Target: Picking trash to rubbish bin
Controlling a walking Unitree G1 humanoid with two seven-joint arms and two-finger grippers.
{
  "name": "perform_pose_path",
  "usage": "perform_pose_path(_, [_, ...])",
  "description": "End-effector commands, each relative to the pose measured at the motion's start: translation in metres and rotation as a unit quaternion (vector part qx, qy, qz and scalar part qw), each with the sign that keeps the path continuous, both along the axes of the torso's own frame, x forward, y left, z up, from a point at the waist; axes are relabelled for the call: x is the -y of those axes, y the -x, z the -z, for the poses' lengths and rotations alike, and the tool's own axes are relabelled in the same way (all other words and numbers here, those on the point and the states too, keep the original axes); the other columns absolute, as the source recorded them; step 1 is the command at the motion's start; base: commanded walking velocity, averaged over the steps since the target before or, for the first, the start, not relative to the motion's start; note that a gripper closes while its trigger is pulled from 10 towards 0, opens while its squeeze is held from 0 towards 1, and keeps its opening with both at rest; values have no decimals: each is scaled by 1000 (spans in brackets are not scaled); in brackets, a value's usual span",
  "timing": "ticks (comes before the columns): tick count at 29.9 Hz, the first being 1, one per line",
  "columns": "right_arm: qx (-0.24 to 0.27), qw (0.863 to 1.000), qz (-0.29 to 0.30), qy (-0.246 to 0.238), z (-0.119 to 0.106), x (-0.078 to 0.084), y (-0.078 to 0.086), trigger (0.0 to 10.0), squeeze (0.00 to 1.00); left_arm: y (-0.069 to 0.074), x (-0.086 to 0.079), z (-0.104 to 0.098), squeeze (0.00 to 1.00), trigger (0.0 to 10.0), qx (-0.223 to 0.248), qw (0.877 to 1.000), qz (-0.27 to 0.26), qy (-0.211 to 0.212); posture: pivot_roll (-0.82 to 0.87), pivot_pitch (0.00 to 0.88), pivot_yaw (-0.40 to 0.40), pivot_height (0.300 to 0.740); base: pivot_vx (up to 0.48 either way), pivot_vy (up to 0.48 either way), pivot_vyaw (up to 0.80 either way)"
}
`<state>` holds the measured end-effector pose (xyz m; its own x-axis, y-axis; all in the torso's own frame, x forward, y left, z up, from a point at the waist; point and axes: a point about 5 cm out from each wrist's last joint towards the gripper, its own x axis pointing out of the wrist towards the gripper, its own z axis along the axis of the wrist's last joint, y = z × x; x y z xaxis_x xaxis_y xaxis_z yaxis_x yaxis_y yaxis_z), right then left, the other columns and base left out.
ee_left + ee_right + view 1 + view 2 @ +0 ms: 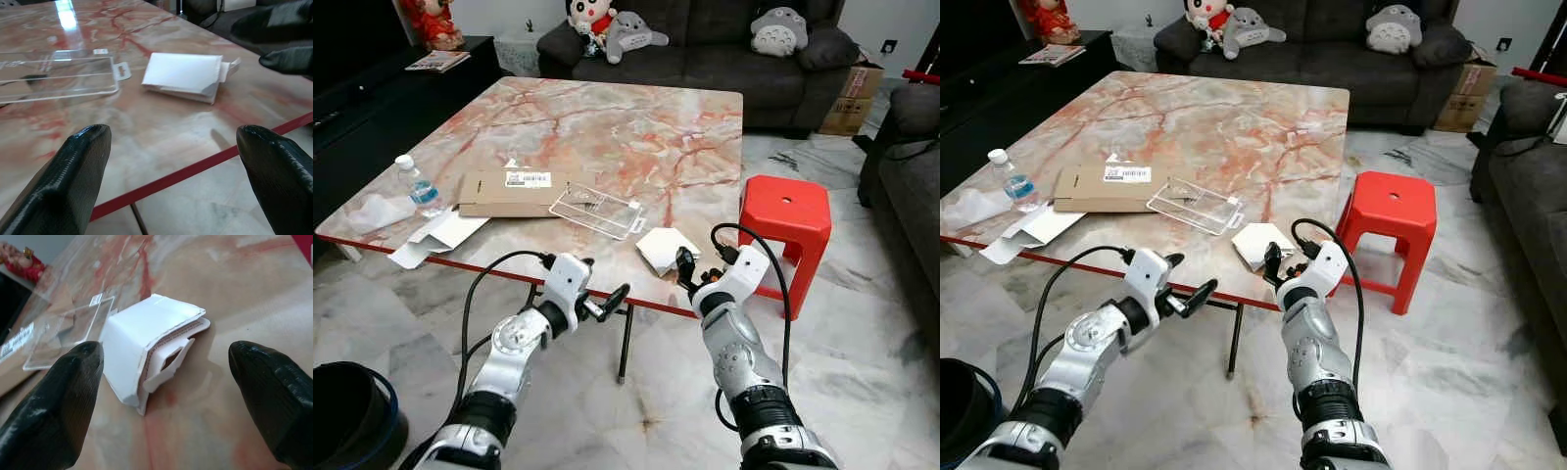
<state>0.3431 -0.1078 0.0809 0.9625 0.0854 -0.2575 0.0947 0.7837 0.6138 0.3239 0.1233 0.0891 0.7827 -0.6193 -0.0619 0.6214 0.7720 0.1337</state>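
A square table (636, 127) with a pink-and-red veined marble top and a red edge carries the trash. Near its front edge lies a small white folded cardboard box (664, 249), flattened, with its open flap end showing brown corrugated layers in the right wrist view. The right hand (689, 274) hovers at the table's front edge just beside this box, its 2 black fingers (58, 401) spread wide with the box between them but not touching it. The left hand (607, 302) is held just off the front edge, left of the box, its 2 fingers also spread apart and pinching nothing.

Just left of the white box lies a clear flat plastic packaging tray (595, 209), and touching that tray's far left side is a flat brown cardboard mailer with a white label (514, 192). Further left stands a small clear plastic water bottle with a white cap (419, 186), upright, with crumpled clear plastic (374, 210) beside it and white paper scraps (438, 235) at the front-left edge.

A black round rubbish bin (347, 416) sits on the marble floor at the robot's left, well apart from the table's trash. A red plastic stool (785, 223) stands to the right of the table, and a dark grey sofa with 3 soft toys (705, 49) is behind it.
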Motion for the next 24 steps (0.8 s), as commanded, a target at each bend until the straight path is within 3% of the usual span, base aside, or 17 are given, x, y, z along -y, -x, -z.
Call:
perform_pose_path(1, [11,1000,-18,-18,-10,-13,-6,10000,0,0,-5,-4,0,10000,6,1000,2,-8,105,18,14,740,0,0,0])
perform_pose_path(24, [-3,999,-43,-7,-8,-24,-9,10000,0,1,0,-9,0,10000,9,1000,13,-17,113,19,9,740,0,0,0])
